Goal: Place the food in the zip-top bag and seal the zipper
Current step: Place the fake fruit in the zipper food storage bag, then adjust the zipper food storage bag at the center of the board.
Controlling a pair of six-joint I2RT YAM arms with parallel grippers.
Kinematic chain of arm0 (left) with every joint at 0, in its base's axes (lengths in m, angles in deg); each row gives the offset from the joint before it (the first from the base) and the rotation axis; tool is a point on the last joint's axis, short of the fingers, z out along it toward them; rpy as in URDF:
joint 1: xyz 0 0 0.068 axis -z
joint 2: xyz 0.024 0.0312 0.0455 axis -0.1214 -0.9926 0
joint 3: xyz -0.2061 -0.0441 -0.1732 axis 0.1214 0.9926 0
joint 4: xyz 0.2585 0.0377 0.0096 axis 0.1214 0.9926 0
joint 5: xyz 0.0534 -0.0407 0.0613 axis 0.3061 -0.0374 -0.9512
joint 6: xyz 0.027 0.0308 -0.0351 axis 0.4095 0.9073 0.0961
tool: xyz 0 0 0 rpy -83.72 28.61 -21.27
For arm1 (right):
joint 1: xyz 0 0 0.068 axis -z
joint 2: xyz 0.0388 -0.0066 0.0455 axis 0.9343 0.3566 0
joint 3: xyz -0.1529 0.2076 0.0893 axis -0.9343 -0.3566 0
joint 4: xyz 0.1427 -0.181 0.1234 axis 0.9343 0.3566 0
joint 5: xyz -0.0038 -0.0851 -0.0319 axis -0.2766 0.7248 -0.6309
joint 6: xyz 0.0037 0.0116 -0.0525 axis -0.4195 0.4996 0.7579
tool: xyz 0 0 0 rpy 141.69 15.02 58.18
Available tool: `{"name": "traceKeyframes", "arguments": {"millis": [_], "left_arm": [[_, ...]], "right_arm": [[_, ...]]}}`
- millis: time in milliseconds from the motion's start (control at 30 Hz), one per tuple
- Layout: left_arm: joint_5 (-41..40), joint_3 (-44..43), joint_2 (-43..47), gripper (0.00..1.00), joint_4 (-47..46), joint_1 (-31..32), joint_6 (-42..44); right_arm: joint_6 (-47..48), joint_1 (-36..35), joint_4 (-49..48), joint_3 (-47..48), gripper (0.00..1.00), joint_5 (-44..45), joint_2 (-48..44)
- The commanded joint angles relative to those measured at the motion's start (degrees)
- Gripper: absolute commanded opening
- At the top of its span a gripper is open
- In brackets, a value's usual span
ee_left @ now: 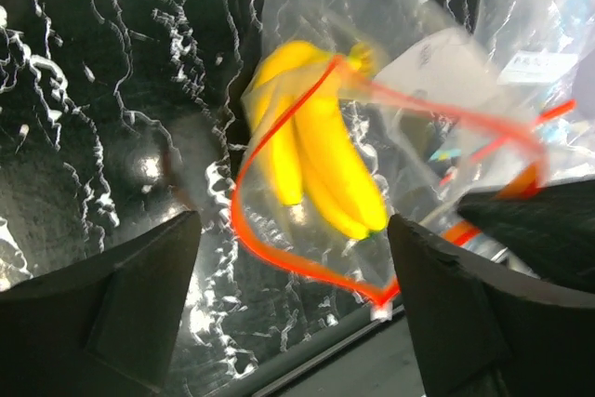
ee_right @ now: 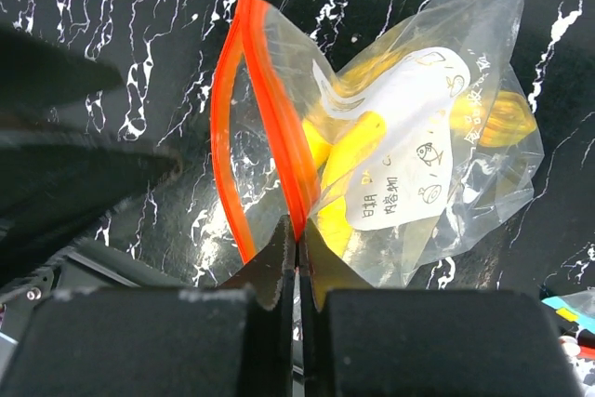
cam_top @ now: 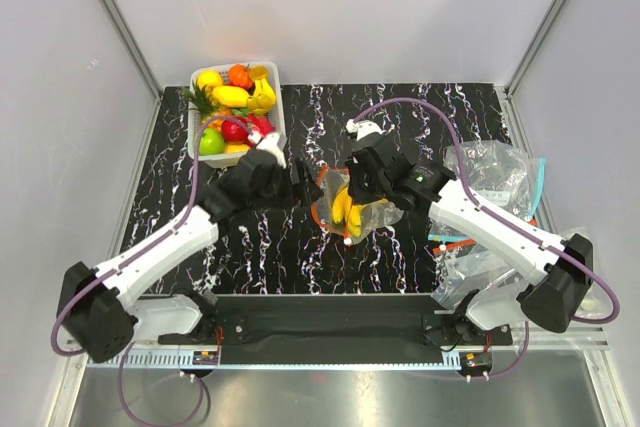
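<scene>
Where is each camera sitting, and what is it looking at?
Top camera: above and behind the arms, looking down at the black table; the left arm and right arm show.
Left wrist camera: on the left arm, looking past its open left claw at the banana bunch inside the zip-top bag.
Right wrist camera: on the right arm, looking past its right claw, shut on the bag's zipper.
Shared: both wrist views show the banana bunch and zipper.

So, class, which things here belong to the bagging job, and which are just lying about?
Job: zip-top bag, orange-red zipper, banana bunch inside it, toy fruits waiting in the white basket.
Lying about: spare clear bags on the right, one with a teal strip.
</scene>
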Motion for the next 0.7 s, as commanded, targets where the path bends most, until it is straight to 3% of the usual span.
{"name": "traceKeyframes", "arguments": {"millis": [0, 233, 333, 600, 667], "left_arm": [[1.1, 9.8, 5.6, 0.89, -13.2, 0.1, 0.1], [3.2, 13.7, 1.6, 0.85, -19.3, 0.1, -1.4], [5.1, 14.0, -1.2, 0.77, -22.3, 0.1, -2.2], [2.8, 13.5, -4.8, 0.45, -22.6, 0.1, -2.8], [1.9, 14.7, -4.0, 0.32, -22.9, 0.1, -2.9]], "right_arm": [[-0.9, 0.7, -1.9, 1.1, 0.00, 2.5, -2.8], [-1.1, 0.9, -2.4, 0.5, 0.00, 2.0, -3.4], [-1.2, 1.0, -2.4, 0.2, 0.00, 2.1, -3.5], [-1.4, 1.0, -2.1, -0.8, 0.00, 2.2, -4.6], [-1.3, 1.0, -1.9, -1.2, 0.00, 2.8, -5.1]]}}
